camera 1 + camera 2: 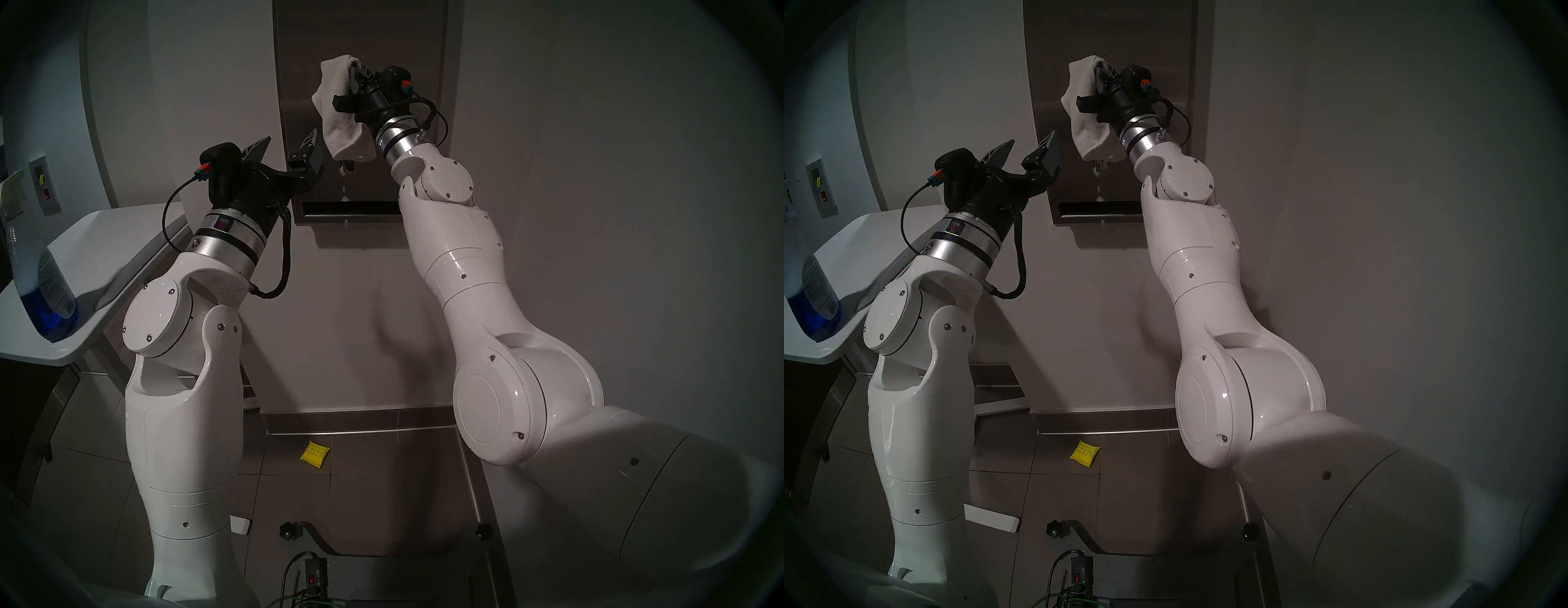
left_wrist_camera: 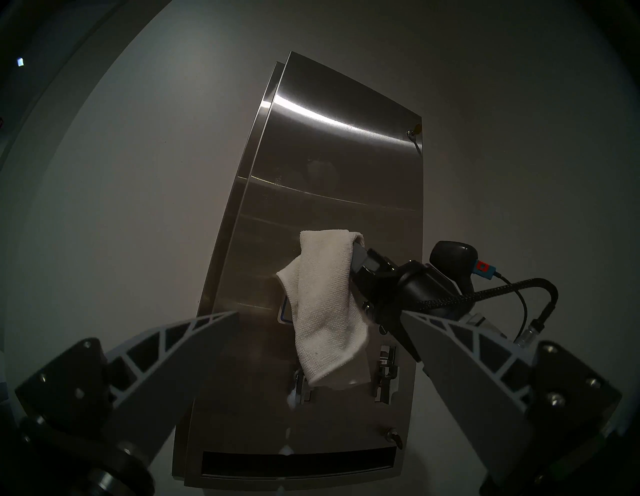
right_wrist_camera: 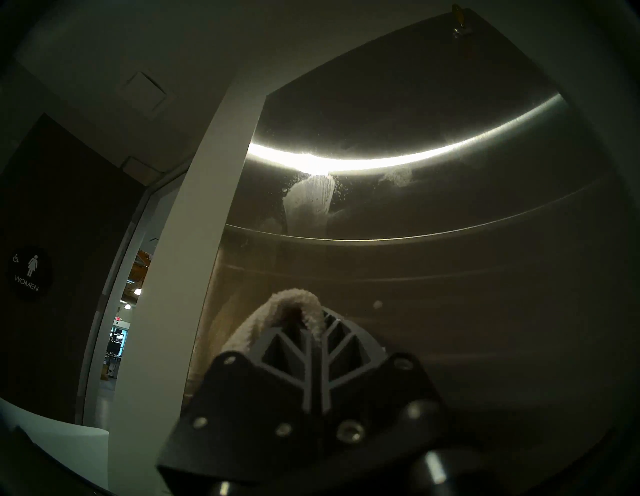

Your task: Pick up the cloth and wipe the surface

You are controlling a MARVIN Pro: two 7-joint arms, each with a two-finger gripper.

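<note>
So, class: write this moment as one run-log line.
right gripper: shut on cloth | cloth: against dispenser front | smears: above cloth | left gripper: open, empty

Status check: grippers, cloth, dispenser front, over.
Right gripper shut on cloth, at dispenser front. Left gripper open, empty. White smears above cloth.

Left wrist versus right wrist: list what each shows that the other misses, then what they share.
Only the left wrist view: the dark slot at the dispenser's foot, the chrome levers, a corner of the blue-bordered label, and the open left tool.

Only the right wrist view: white smears high on the steel and a WOMEN sign on the dark door.

Both: the steel dispenser front and the right tool shut on the off-white cloth, the cloth against the steel.
</note>
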